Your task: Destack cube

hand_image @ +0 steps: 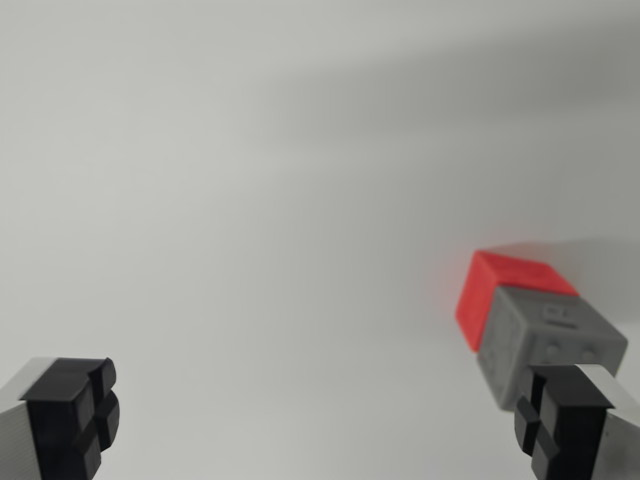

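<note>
A red cube [505,290] and a grey cube [545,345] sit joined together at the wrist view's right, the grey one nearer the camera and the red one behind it. My gripper [320,420] is open, its black fingertips [75,415] wide apart at the lower corners of the picture. The right fingertip [560,420] overlaps the grey cube's near lower edge. Nothing lies between the fingers. Whether the right finger touches the grey cube cannot be told.
A plain white surface [250,200] fills the picture, with a soft grey shadow band [450,90] across the upper right.
</note>
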Action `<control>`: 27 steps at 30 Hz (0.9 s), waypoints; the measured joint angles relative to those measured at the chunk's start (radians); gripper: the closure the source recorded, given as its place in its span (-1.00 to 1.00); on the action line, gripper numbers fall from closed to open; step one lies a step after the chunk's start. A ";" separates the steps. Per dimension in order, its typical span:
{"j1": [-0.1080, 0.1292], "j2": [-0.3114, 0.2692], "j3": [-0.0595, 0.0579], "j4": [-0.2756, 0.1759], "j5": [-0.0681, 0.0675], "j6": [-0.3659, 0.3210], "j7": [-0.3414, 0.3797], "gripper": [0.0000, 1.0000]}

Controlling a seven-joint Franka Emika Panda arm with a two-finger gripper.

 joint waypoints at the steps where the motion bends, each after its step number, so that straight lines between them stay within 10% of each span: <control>1: -0.002 -0.002 -0.003 -0.008 0.000 0.007 -0.001 -1.00; 27: -0.075 -0.002 -0.079 -0.194 -0.010 0.191 -0.052 -1.00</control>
